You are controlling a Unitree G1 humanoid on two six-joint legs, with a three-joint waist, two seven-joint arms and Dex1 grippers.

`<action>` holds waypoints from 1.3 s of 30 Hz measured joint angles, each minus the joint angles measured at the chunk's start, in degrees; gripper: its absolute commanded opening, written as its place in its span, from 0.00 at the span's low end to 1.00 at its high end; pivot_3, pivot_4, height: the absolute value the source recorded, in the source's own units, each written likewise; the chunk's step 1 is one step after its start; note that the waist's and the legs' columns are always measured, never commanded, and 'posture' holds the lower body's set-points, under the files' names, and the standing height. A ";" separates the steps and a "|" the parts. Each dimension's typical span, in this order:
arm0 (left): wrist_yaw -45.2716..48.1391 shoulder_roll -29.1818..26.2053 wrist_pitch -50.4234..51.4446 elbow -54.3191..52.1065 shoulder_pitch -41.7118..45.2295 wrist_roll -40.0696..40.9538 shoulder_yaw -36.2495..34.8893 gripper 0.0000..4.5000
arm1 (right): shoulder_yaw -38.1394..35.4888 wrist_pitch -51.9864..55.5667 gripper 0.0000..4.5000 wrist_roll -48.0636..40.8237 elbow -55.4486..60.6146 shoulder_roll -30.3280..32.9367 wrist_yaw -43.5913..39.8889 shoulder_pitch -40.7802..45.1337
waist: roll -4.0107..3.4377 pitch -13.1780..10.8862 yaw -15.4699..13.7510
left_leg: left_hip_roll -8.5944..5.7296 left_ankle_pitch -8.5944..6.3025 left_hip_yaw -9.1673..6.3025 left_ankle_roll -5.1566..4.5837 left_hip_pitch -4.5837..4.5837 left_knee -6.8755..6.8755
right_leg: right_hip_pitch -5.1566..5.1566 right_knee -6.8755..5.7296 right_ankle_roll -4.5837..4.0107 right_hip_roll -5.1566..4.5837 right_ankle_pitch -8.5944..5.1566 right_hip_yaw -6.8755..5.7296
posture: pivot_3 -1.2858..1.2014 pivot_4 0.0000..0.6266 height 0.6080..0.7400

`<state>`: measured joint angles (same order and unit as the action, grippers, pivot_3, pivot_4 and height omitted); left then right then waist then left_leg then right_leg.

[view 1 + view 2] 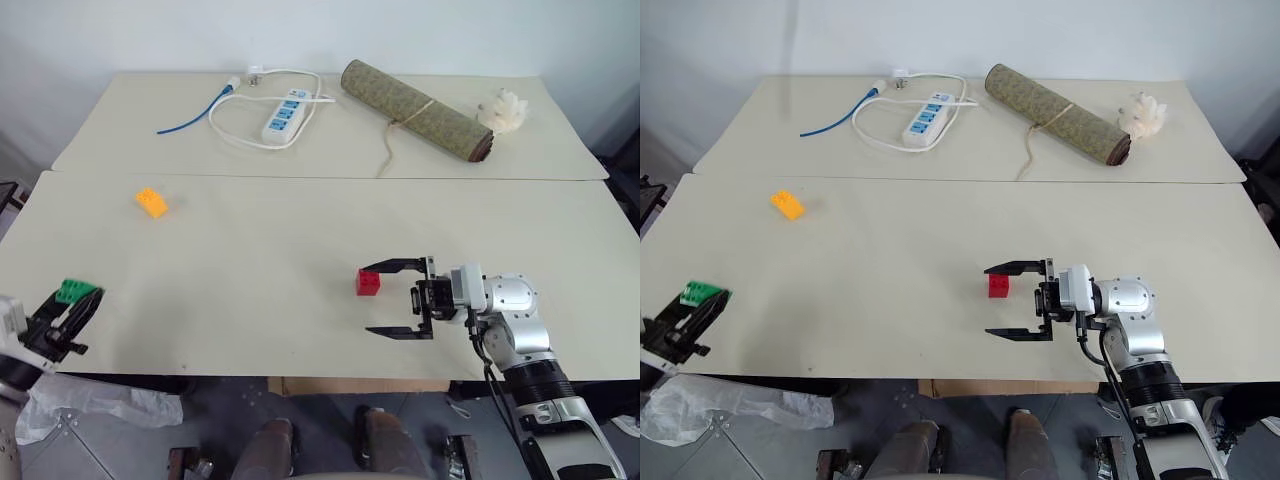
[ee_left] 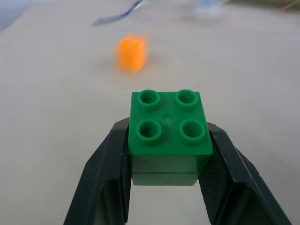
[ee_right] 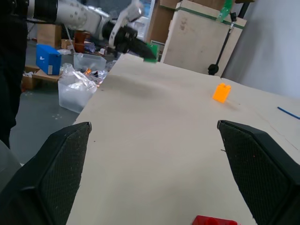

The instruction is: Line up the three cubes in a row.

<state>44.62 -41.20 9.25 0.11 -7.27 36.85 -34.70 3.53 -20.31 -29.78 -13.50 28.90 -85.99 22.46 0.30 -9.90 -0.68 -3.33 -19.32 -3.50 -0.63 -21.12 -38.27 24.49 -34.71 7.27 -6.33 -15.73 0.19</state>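
Green cube [image 2: 168, 136]: clamped in left claw [image 1: 72, 305], lower left, at desk [image 1: 250, 300] edge. Red cube [image 1: 368, 282]: centre-right, near right claw [image 1: 392, 298], fingers wide apart. Orange cube [image 1: 152, 203]: upper left, open desk around. Power strip [image 1: 283, 118], rolled mat [image 1: 415, 110]: far top.
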 measured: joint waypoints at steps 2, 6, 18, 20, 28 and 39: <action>5.42 -4.80 2.01 -2.75 5.34 -0.29 6.11 0.34 | -1.76 -0.09 1.00 0.44 -0.39 1.77 0.30 -0.49 | -0.01 0.00 -0.38 | -0.06 0.01 -0.02 -0.01 0.01 0.00 | 0.00 -0.06 -0.01 -0.02 0.00 -0.02 | 0.52 0.24 1.00; 19.97 -4.52 0.19 4.20 27.24 -9.71 27.81 0.34 | -6.54 0.51 1.00 0.65 0.01 7.19 1.19 -4.46 | -0.43 0.12 -0.85 | -0.31 0.06 0.07 -0.14 0.03 0.01 | -0.01 -0.14 0.02 0.14 0.01 -0.19 | 0.52 0.24 1.00; 31.85 11.45 -16.59 38.17 49.92 -26.23 46.60 0.34 | -11.09 3.12 1.00 0.85 12.18 8.75 9.48 -17.91 | -0.17 -0.02 0.92 | 0.16 -0.02 0.78 -0.16 0.00 -0.29 | 0.25 -0.32 0.10 0.52 0.05 -0.14 | 0.52 0.24 1.00; 32.14 11.97 -18.95 40.60 50.83 -26.95 46.59 0.34 | -11.13 3.45 1.00 0.85 13.75 8.75 10.36 -19.23 | -0.16 -0.02 0.66 | 0.14 -0.06 0.79 -0.22 -0.01 -0.46 | 0.20 -0.33 0.17 0.51 0.09 -0.08 | 0.52 0.24 1.00; 33.86 13.50 -22.55 46.89 53.21 -28.91 46.05 0.63 | -11.15 4.26 1.00 0.92 15.74 8.74 12.47 -20.87 | -0.16 -0.02 0.42 | 0.10 -0.17 0.78 -0.34 -0.02 -0.76 | 0.09 -0.36 0.26 0.49 0.14 -0.01 | 0.52 0.24 1.00; 33.10 7.69 -18.34 30.09 41.40 -20.40 34.84 0.90 | -8.34 4.98 1.00 0.71 15.94 6.71 12.44 -17.99 | -0.12 -0.05 1.04 | 0.34 -0.26 0.82 -0.22 -0.05 -0.77 | 0.21 -0.37 0.24 0.57 0.13 0.10 | 0.52 0.24 1.00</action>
<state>77.72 -33.50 -9.09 30.20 34.14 16.45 0.14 -4.81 -15.33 -29.07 2.44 35.62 -73.55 4.46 0.18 -9.96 0.36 -2.99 -19.58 -2.68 -0.85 -21.17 -39.04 24.70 -35.08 7.51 -5.76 -15.60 0.29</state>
